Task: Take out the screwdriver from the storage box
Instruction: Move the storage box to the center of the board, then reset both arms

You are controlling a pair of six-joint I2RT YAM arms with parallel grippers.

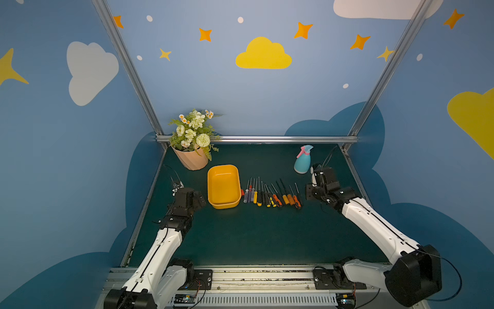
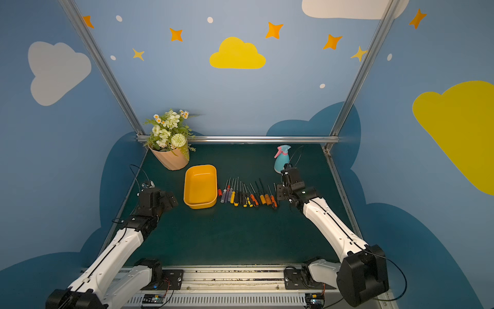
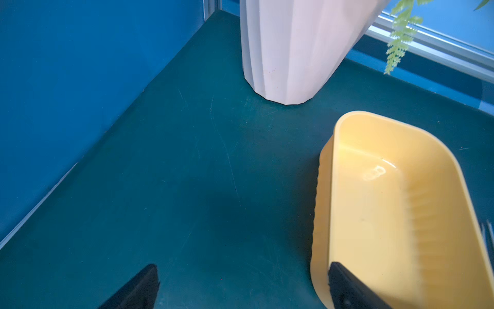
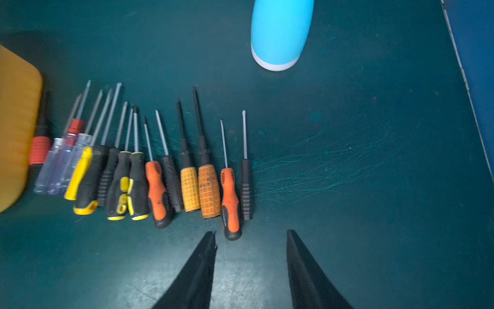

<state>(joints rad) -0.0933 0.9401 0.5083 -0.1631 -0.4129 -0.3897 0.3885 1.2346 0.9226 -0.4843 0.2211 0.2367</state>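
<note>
Seemingly storage box (image 3: pixel 374 128) empty, just beside spread left end effector (image 3: pixel 244 267); right end effector (image 4: pixel 251 232) half-spread, empty, near screwdrivers (image 4: pixel 208 190): careless sweep scatters row.

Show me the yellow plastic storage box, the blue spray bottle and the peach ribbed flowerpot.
Yellow plastic storage box (image 1: pixel 223 187): in a top view, on its bare floor.
Blue spray bottle (image 1: pixel 302 164): in a top view, on its body.
Peach ribbed flowerpot (image 1: pixel 191 160): in a top view, on its side wall.
</note>
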